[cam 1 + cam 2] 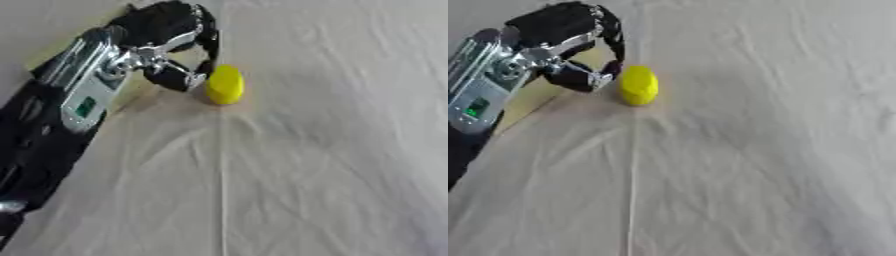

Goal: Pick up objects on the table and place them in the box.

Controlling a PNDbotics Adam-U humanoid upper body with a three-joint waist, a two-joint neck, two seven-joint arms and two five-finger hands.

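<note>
Fingers (pixel 208 47) curled downward beside the yellow object (pixel 225 84), thumb (pixel 179 78) hooked low on its near-left side; tips at or just touching its left edge, not yet closed around it. Nothing pinched as far as can be seen. Belongs to the left hand (pixel 166 30), reaching in from the left on a black and silver arm (pixel 61 100).

Yellow object: smooth, rounded, oval in outline, resting on the pale cloth-covered table (pixel 332 165), near the upper middle of the view. Exact kind not clear. Just left of it, a tan strip (pixel 531 97) under the hand, possibly the edge of the box; too little showing to be sure. Right hand nowhere in either view.

Step in hand, as a judgement: closing on the yellow object to lift it. To do it well:
- Bring thumb and fingers to opposite sides before closing, so the rounded shape does not squirt out sideways.
- Close across the narrower width, low enough to get under the curve.
- Avoid dragging on the cloth, which is wrinkled and could bunch up or roll the object away.
- Lift straight up first, then carry toward the box.

Writing and labels: 1 small green mark (pixel 85 106) on the silver forearm panel, nothing legible on it. No brand or text on the yellow object or the cloth.
</note>
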